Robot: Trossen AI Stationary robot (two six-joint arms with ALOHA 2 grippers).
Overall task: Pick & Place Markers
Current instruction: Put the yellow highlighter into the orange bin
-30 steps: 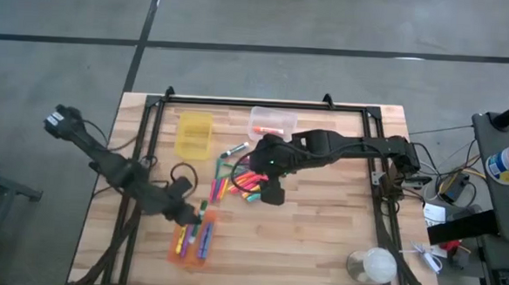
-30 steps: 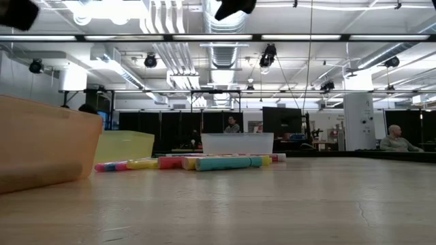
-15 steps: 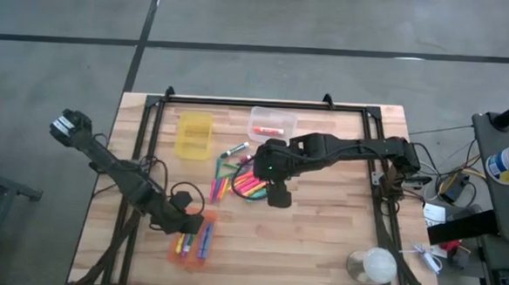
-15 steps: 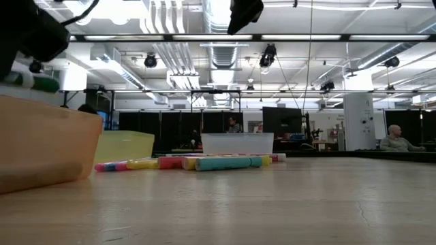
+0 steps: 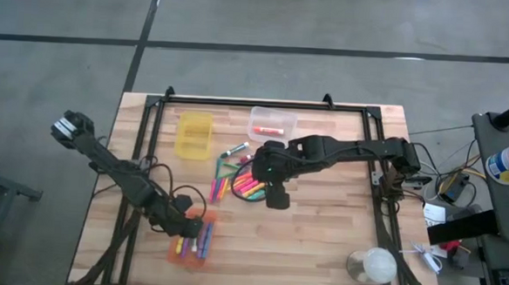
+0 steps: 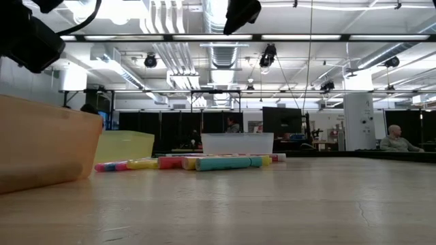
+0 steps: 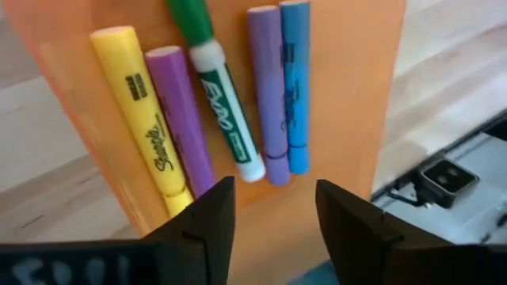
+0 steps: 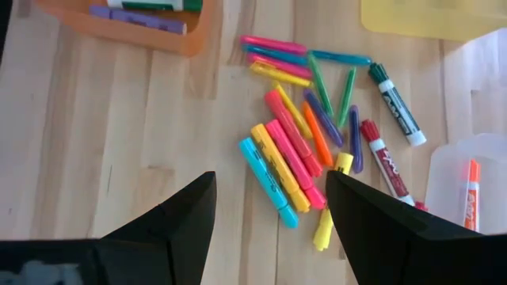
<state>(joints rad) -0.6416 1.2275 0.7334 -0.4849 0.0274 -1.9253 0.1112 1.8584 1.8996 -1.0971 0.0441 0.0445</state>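
Note:
Several bright markers (image 5: pixel 244 181) lie in a loose pile on the wooden table, also seen in the right wrist view (image 8: pixel 293 158) and the low view (image 6: pixel 218 162). My right gripper (image 8: pixel 269 229) hangs open and empty above the pile's near side (image 5: pixel 274 194). My left gripper (image 7: pixel 273 214) is open and empty just above the orange bin (image 5: pixel 192 244). In the bin (image 7: pixel 348 95) lie a yellow, two purple and a blue marker and a green-capped white marker (image 7: pixel 218 95), flat on its floor.
A yellow bin (image 5: pixel 194 135) and a clear bin (image 5: pixel 273 123) holding a red marker stand at the far side. A black metal frame (image 5: pixel 155 129) runs along the table's edges. A white round object (image 5: pixel 374 267) sits near the right front corner.
My left gripper has gone toward the table's near edge, over the orange bin. Half a second ago the low view showed a green-capped marker at it; that marker is gone from it now, and one lies in the bin.

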